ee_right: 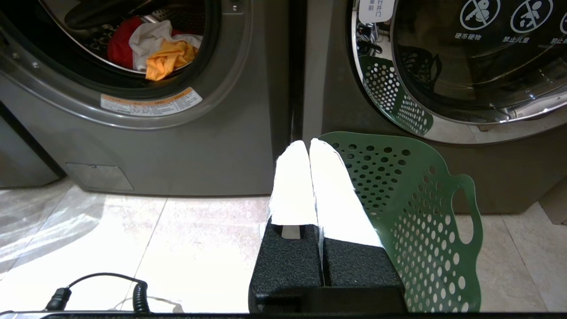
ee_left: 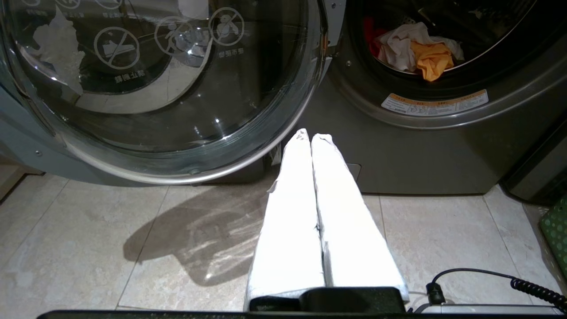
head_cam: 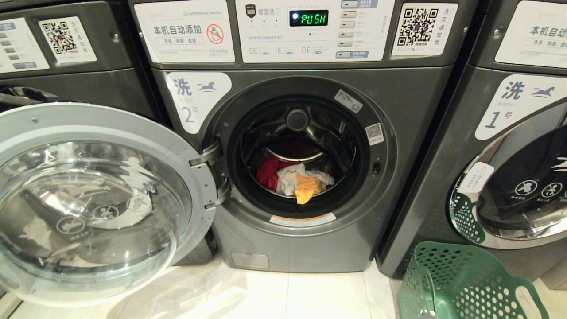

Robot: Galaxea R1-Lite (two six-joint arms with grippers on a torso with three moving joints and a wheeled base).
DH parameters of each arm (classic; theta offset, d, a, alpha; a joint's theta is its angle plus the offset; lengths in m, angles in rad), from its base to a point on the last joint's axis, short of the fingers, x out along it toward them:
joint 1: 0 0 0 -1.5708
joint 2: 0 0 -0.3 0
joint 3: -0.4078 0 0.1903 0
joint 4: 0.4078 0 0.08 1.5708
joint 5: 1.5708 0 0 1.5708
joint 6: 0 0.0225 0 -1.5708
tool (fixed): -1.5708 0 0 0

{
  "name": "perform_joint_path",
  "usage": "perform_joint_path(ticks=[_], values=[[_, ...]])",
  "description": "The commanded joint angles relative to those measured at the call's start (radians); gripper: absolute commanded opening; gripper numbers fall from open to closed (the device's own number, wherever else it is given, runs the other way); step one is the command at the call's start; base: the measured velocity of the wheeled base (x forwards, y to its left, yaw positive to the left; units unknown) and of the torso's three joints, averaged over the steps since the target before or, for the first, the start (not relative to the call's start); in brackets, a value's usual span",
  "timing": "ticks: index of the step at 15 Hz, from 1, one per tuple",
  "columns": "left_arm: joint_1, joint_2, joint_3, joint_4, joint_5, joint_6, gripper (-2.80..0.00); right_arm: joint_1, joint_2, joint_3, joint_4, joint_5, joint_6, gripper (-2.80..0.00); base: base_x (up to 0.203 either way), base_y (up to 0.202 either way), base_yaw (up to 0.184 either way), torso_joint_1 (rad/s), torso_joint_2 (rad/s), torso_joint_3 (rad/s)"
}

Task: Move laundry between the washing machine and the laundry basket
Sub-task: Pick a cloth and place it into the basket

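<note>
The washing machine (head_cam: 310, 248) marked 2 stands straight ahead, its round glass door (head_cam: 88, 199) swung wide open to the left. Inside the drum lies the laundry (head_cam: 294, 177): a red piece, a white piece and a yellow-orange piece on top, seen too as laundry (ee_left: 421, 48) and laundry (ee_right: 155, 51). The green laundry basket (head_cam: 460, 283) stands on the floor at the lower right, in front of the machine marked 1, its wall (ee_right: 412, 212) right beside my right gripper (ee_right: 308, 144). My left gripper (ee_left: 310, 135) hangs low over the tiles before the open door. Both are shut and hold nothing.
Like machines flank machine 2: machine 1 (head_cam: 509, 133) on the right with its door closed, another (head_cam: 66, 57) on the left behind the open door. Pale floor tiles (head_cam: 310, 292) lie in front. The display (head_cam: 308, 18) reads PUSH.
</note>
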Motion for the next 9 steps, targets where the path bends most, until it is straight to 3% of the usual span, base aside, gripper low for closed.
perform_joint_path(ticks=[1,9], values=[[0.0,-0.001,0.0,0.0,0.0,0.0,-2.8,0.0,0.0,0.0,0.0,0.0,0.0,-2.8,0.0,0.0,0.0,0.0,0.0,0.0],[0.0,-0.001,-0.001,0.0,0.0,0.0,-2.8,0.0,0.001,0.0,0.0,0.001,-0.014,-2.8,0.0,0.0,0.0,0.0,0.0,0.0]])
